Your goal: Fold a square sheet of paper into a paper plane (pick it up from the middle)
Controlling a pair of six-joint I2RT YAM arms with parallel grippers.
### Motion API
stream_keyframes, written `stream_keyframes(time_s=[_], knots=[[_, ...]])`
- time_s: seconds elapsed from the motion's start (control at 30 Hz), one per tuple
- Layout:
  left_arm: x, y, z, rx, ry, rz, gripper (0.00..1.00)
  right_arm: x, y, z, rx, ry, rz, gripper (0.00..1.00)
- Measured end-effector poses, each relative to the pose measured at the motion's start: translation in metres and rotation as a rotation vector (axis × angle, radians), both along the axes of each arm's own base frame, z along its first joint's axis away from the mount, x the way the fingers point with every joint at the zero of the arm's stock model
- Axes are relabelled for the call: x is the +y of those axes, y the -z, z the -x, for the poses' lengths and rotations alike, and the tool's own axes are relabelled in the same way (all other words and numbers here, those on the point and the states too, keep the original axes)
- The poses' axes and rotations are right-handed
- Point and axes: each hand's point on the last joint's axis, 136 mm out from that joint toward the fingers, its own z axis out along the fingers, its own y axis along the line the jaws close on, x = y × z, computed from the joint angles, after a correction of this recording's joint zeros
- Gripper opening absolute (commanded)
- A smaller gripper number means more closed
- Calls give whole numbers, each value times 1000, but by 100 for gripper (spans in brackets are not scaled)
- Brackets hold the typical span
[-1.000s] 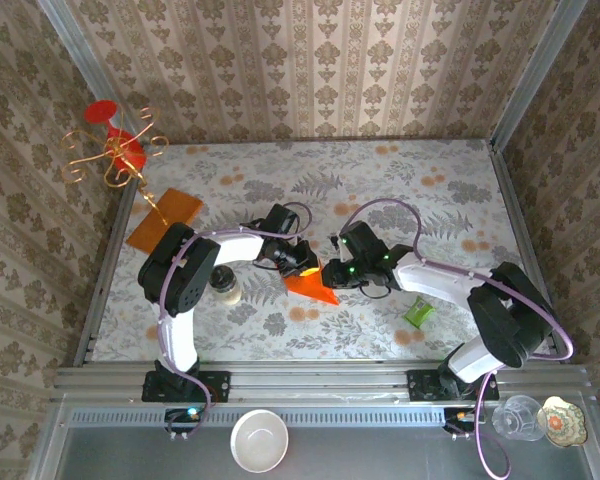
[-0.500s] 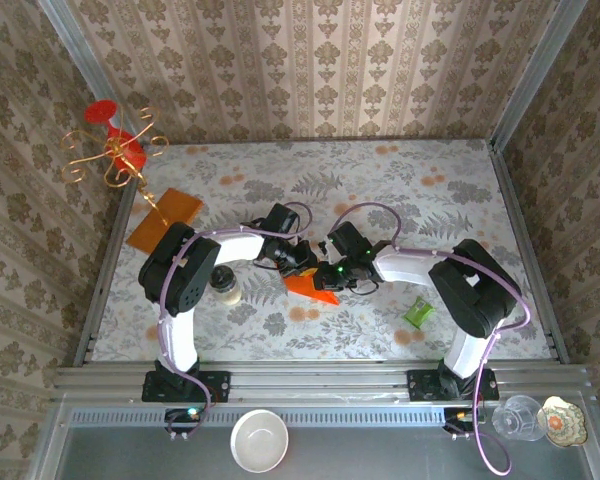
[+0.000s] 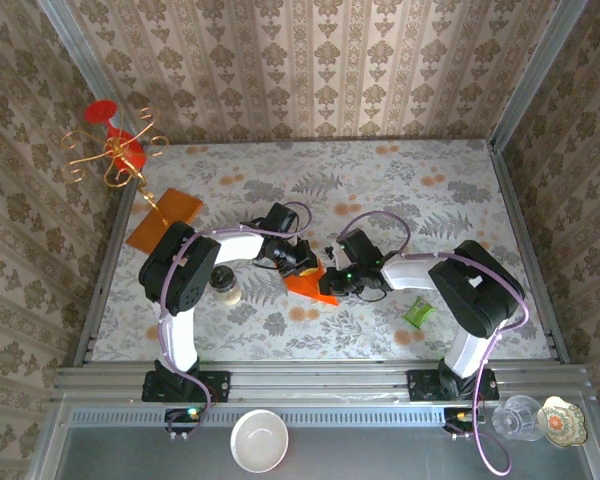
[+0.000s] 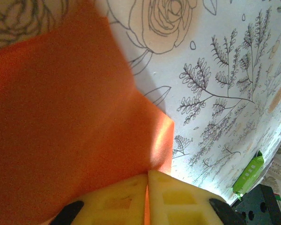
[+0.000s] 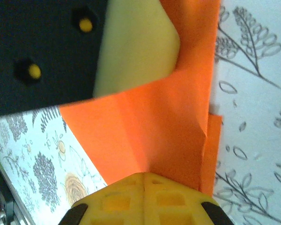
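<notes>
**Right claw clamps on: both grippers now pinch the sheet**

The right gripper (image 5: 144, 190) has snapped closed within the last second. In its wrist view the yellow pads meet at the bottom edge of the frame, and the square sheet of paper (image 5: 150, 126) rises out of the seam between them. The left gripper (image 4: 147, 187) was already clenched and has hardly altered. Its pads meet at bottom centre of its own view, nipping an edge of the sheet, whose orange spreads over the left half of that frame.

From above, the two claws face each other just right of centre, very near one another. The left gripper (image 3: 302, 265) is on the upper left side of the paper (image 3: 310, 288) and the right gripper (image 3: 332, 280) on its right. The right arm's elbow has drawn in from the right edge of the frame. The sheet itself has barely shifted; it shows as a small triangle whose tip points to the lower right.

So the task has likely gone from a one-handed hold to a two-handed one, which suits making or pressing a crease. A layered edge at lower right of the right wrist view suggests some folding is done, but no nose or wings show yet.

Further out, a green packet (image 3: 418, 313) lies to the lower right and a jar (image 3: 226, 285) to the left.
</notes>
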Motion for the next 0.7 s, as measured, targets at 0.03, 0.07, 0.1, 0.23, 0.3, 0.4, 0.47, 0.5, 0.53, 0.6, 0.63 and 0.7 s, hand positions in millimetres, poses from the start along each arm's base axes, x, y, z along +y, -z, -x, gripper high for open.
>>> stream_keyframes(time_s=[0.03,0.07,0.1,0.23,0.3,0.4,0.47,0.5,0.53,0.6,0.63,0.7], knots=[[0,0,0,1,1,0,13,-2,0,3,0,1,0,4],[0,0,0,1,1,1,13,-5,0,5,1,3,0,4],[0,0,0,2,1,1,13,-8,0,8,1,6,1,4],[1,0,0,9,1,7,13,-21,-1,23,7,13,5,4],[0,0,0,11,1,9,13,-27,-1,31,11,15,8,4],[0,0,0,8,5,9,13,-37,0,46,40,18,26,4],[0,0,0,7,7,9,13,-43,0,54,57,22,41,4],[0,0,0,7,7,10,13,-47,0,58,68,25,54,4],[0,0,0,8,7,10,13,-50,-1,61,76,29,66,4],[0,0,0,8,7,11,13,-54,-8,64,70,35,74,5],[0,0,0,8,7,12,13,-54,-14,63,59,36,69,5],[0,0,0,9,7,12,13,-51,-26,57,31,39,52,4]])
